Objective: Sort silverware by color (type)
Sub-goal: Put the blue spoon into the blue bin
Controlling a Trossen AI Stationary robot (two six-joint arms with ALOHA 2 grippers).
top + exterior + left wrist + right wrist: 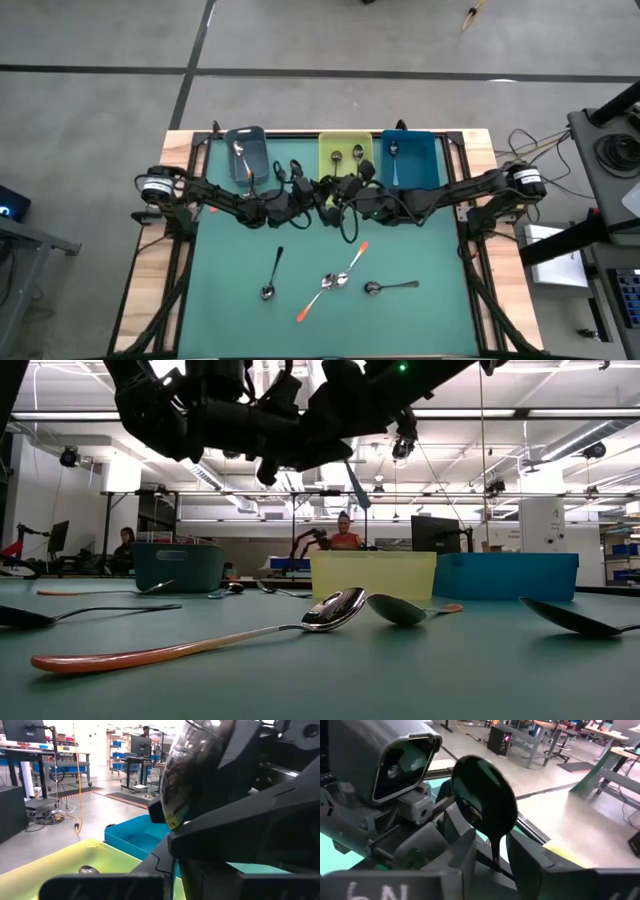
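Observation:
Above the middle of the green table, near the bins, my two grippers meet. A spoon (482, 795) stands upright between them with its bowl up. Its pale handle end (357, 485) hangs below the arms. My left gripper (305, 196) is shut on it. My right gripper (495, 865) is open, one finger on either side of the spoon's neck. On the near half of the table lie a black-handled spoon (272, 273), two orange-handled spoons (335, 280) bowl to bowl and a dark spoon (392, 287). My left gripper is shut on the spoon, but the arms' own bodies hide the place of contact, so I cannot tell which part it has. The spoon is lifted clear of the table and upright, with its bowl (195, 770) up and its handle pointing down.
Three bins stand along the far edge. The grey-blue one (247, 155) holds a spoon, the yellow-green one (345, 152) holds two, and the blue one (410, 158) holds one. Bare green mat (230, 320) lies around the spoons on the table. People sit in the room beyond.

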